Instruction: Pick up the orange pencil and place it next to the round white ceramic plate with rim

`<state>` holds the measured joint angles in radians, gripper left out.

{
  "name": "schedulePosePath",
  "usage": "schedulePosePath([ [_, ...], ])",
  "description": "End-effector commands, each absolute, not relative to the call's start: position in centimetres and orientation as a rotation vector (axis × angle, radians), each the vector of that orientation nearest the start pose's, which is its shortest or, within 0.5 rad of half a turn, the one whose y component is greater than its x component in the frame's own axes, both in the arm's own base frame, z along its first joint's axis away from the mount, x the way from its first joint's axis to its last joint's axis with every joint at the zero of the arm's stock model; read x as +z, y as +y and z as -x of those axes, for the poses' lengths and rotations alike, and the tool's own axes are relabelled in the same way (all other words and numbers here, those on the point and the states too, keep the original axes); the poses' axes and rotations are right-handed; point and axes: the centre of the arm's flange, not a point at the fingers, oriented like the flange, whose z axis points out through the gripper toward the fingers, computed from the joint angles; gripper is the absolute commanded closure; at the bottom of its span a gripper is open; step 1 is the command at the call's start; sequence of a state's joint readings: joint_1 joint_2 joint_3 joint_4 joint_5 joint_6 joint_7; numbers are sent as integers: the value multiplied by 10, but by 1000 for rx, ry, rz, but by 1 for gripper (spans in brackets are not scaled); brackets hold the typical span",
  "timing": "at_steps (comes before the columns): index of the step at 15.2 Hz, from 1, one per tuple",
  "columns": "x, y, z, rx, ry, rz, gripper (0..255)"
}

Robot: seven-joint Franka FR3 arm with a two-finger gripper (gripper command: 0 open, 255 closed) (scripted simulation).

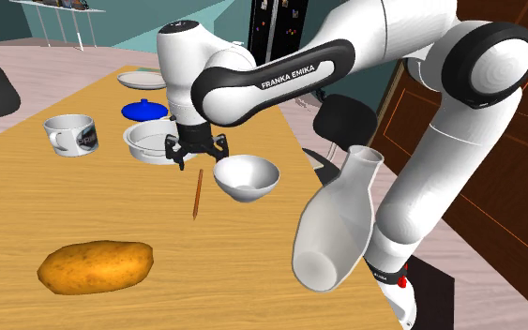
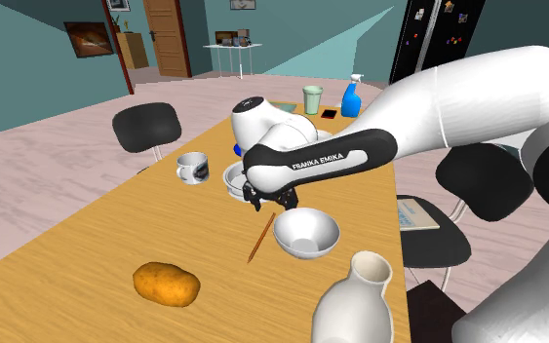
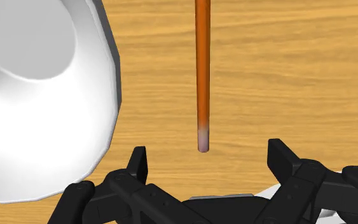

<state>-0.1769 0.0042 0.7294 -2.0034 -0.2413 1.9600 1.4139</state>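
On the wooden worktop [image 1: 252, 272], the orange pencil [image 1: 197, 194] lies flat, just beside a white bowl [image 1: 246, 178] but apart from it. Its pale end points toward the arm's hand.

Gripper [image 1: 194, 161] hangs low over that end. Seen from the wrist view, the fingers [image 3: 138, 162] stand wide apart with the pencil's tip in the gap between them. Neither finger touches it; nothing held.

Containers:
- White bowl: upright, mouth open to the room, inside plain white.
- White rimmed plate [image 1: 149, 141]: just behind the hand in the shoulder view, near the pencil's end. Shallow well, plain white.
- White mug [image 1: 71, 134] with a dark print: to the shoulder view's left of the plate, handle on the left. Cannot tell its contents.
- Blue round lid with a knob on top: behind the rimmed plate; contents, if there are any under it, cannot be told.
- Second pale plate [image 1: 140, 81]: farther back along the worktop.
- White narrow-necked vase [image 1: 337, 225] with flared mouth: close to the shoulder camera, well apart from the pencil.

A brown potato [image 1: 96, 265] lies loose on the worktop, well apart from the pencil.
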Motion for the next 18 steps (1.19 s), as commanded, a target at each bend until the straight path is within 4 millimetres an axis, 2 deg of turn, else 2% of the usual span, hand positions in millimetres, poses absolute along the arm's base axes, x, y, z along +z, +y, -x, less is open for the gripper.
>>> schedulePosePath([
  [1,447,275,-476,-252,1227,3057,0],
  [7,447,275,-476,-252,1227,3057,0],
  [8,447,275,-475,-252,1227,3057,255],
  [16,445,277,-478,-252,1228,3056,255],
  [18,452,275,-476,-252,1227,3057,255],
])
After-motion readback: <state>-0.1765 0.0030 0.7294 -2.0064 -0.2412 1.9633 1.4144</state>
